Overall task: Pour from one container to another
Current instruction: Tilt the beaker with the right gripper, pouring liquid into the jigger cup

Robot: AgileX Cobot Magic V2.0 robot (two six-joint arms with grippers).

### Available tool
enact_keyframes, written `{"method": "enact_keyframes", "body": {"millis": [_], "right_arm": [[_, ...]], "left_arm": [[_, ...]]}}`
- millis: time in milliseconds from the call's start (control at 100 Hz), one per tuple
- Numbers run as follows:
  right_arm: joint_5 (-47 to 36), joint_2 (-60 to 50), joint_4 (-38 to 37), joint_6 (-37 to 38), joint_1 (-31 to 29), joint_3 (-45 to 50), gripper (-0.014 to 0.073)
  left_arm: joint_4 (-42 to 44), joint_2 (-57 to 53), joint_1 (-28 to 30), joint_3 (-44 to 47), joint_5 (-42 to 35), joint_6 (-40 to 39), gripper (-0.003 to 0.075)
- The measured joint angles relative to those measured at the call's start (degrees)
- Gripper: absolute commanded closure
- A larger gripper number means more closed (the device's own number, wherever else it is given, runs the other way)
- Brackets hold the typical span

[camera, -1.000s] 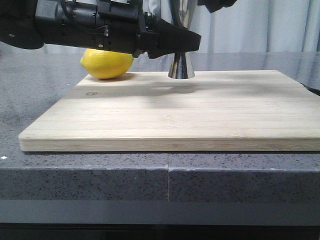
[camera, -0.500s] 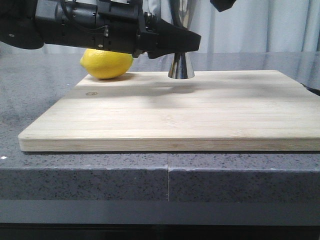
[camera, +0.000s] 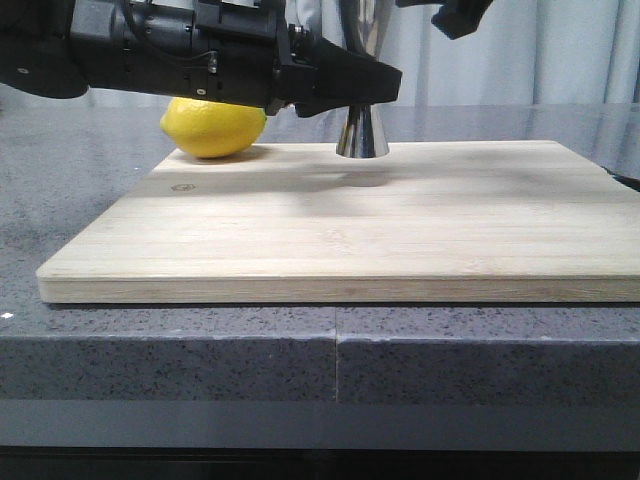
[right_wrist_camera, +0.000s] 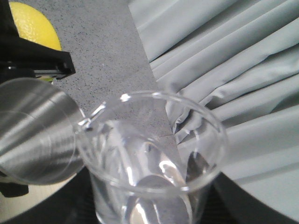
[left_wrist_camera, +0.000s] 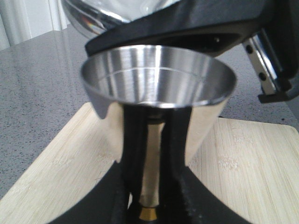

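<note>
We clamp our left jaws on the waist of the jigger [left_wrist_camera: 156, 88], held at 12 o'clock just above the board [camera: 400, 220], to steady it. Our right jaws hold the beaker [right_wrist_camera: 149, 158] tilted over its mouth for pouring.

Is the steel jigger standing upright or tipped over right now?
Upright. The jigger is held base-down just above the cutting board, its open cup facing up, the left tool closed around its waist.
</note>
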Motion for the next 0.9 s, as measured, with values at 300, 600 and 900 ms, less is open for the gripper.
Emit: {"method": "enact_keyframes", "body": {"millis": [300, 600, 900], "right_arm": [[0.00, 0.00, -3.28, 0.00, 0.00, 0.00, 0.0322], [0.00, 0.00, -6.14, -0.14, 0.00, 0.00, 0.0322], [0.32, 0.00, -8.68, -0.14, 0.00, -0.05, 0.0322]], "left_arm": [[1.34, 0.00, 0.00, 0.00, 0.33, 0.00, 0.0680], [2.17, 0.00, 0.00, 0.00, 0.98, 0.00, 0.0680], [2.17, 0.00, 0.00, 0.00, 1.09, 0.00, 0.0680]]}}
